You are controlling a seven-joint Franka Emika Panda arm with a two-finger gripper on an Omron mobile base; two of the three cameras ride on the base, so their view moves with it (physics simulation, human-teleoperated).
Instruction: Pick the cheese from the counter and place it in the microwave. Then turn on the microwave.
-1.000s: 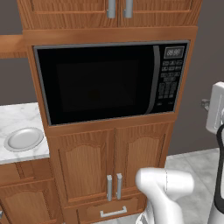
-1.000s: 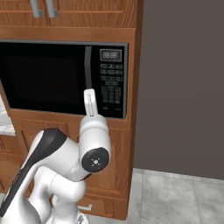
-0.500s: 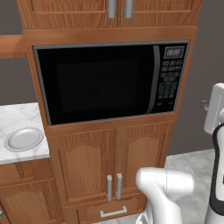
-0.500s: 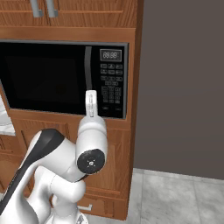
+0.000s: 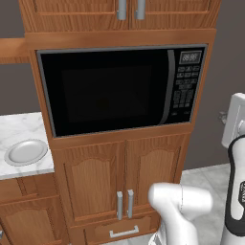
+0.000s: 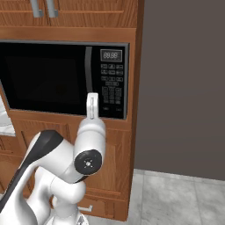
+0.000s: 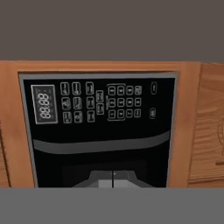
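The black microwave (image 5: 115, 91) sits built into the wooden cabinet wall with its dark glass door closed. My gripper (image 6: 92, 107) hangs in front of its button panel (image 6: 111, 90), near the panel's lower left. In the hand view the picture is rolled: the display (image 7: 43, 103) lies to the left, the buttons (image 7: 118, 102) in the middle, and the curved handle (image 7: 100, 144) runs below them. My gripper (image 7: 113, 178) has its tips pressed together, shut on nothing. The cheese is out of view. The white marble counter (image 5: 19, 127) lies at the left.
A round grey plate (image 5: 25, 152) rests on the counter. Wooden cabinet doors with silver handles (image 5: 123, 205) stand below the microwave, a drawer under them. A dark grey wall (image 6: 184, 88) rises to the right, over a grey tiled floor (image 6: 176, 197).
The hand has dipped very slightly in front of the button panel. The gripper stays shut and the microwave door stays closed.
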